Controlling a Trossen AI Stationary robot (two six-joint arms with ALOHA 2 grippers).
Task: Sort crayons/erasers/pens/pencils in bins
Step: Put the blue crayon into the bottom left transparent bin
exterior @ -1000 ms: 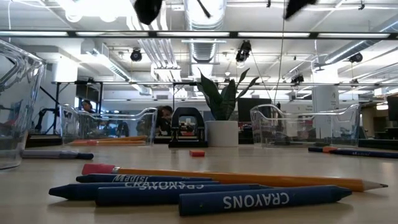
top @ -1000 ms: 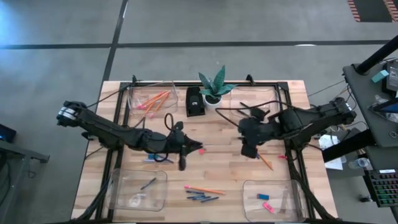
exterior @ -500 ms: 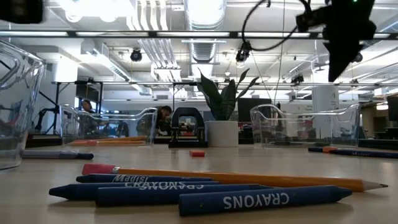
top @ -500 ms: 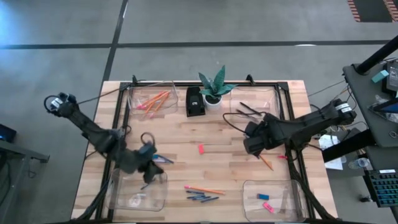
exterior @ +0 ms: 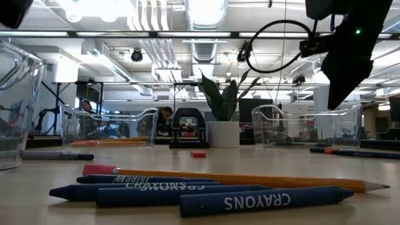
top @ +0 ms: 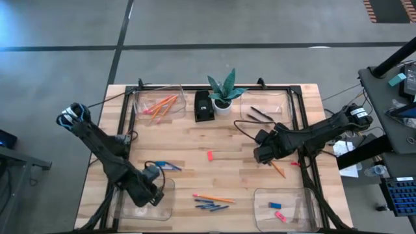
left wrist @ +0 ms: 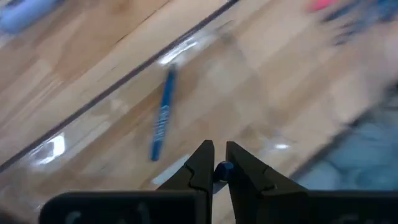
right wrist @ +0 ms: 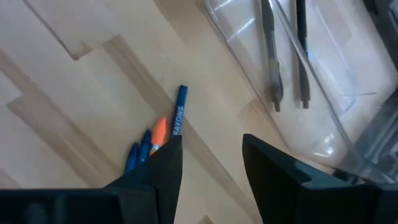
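Left gripper, pinching a blue crayon, hovers over our front-left bin; right gripper gapes. Released crooked, it could skid across the desk.

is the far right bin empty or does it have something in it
Not empty. The far right bin holds two dark pens, seen from above and lying side by side inside it in the right wrist view.
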